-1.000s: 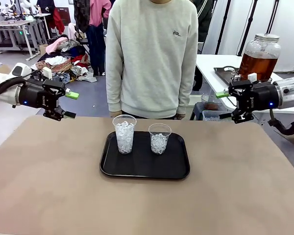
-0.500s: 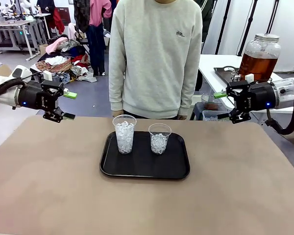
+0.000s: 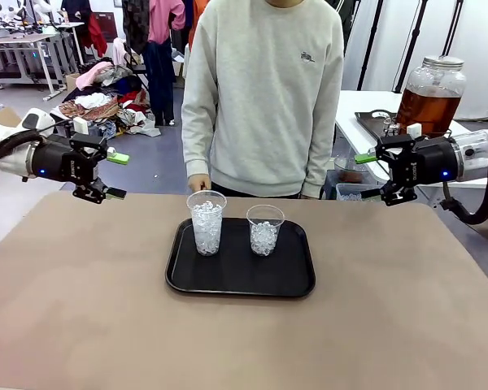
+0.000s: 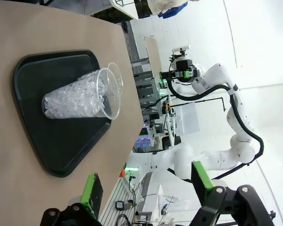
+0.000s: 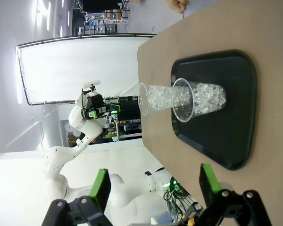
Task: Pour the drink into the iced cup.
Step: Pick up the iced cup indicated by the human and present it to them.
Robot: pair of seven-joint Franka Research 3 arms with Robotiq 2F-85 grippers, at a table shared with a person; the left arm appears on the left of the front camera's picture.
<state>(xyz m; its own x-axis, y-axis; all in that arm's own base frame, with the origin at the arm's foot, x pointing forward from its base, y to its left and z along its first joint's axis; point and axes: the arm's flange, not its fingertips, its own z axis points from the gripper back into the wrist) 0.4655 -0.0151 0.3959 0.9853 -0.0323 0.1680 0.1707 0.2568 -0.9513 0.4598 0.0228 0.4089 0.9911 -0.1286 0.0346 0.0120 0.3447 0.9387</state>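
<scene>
Two clear plastic cups filled with ice stand on a black tray (image 3: 241, 280): a taller cup (image 3: 206, 223) on the left and a shorter cup (image 3: 265, 230) on the right. The amber drink fills a big glass jar (image 3: 429, 96) with a metal lid on a white side table at the far right. My left gripper (image 3: 116, 175) hovers open above the table's far left corner. My right gripper (image 3: 369, 175) hovers open at the far right, in front of the jar. The left wrist view shows the cups (image 4: 82, 96) beyond my open left gripper (image 4: 146, 183). The right wrist view shows both cups (image 5: 200, 100) beyond my open right gripper (image 5: 154, 184).
A person in a light grey sweatshirt (image 3: 264, 89) stands at the far edge, one hand (image 3: 198, 182) just behind the taller cup. The brown table (image 3: 244, 341) has bare room all around the tray. A white side table (image 3: 366, 114) stands behind the right arm.
The person has shifted a little to the right and a hand now shows at the far table edge. My right gripper shifted slightly, my left held still, both open throughout.
</scene>
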